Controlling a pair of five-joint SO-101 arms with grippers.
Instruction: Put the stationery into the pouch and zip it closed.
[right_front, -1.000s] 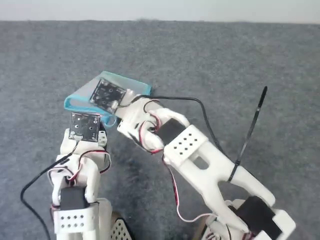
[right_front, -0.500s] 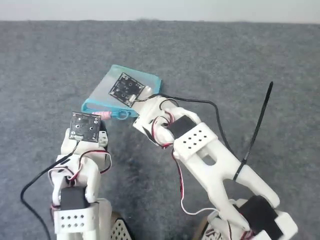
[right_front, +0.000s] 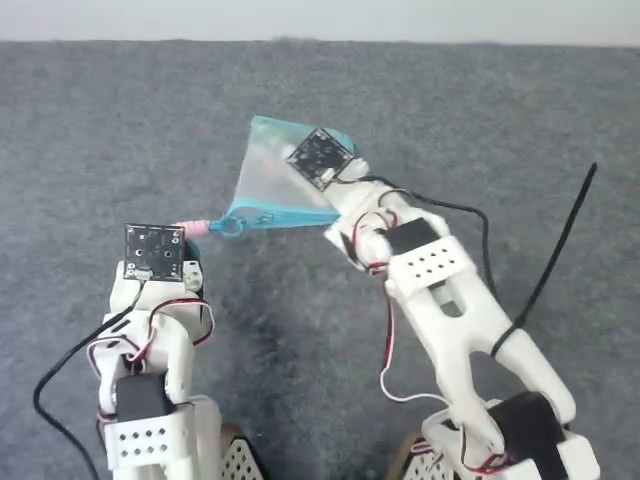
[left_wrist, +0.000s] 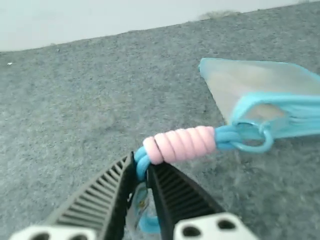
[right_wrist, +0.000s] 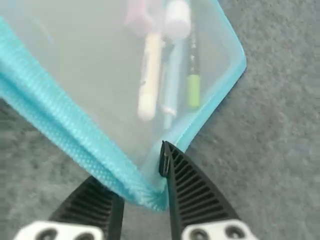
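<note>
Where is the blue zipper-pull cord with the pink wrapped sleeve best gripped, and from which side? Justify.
Grip the thin blue cord just behind its pink sleeve, coming from the end away from the translucent blue-edged pouch. The cord stretches straight out from the zipper ring, and the thicker sleeve should stop slipping. The left gripper is clamped there.
</note>
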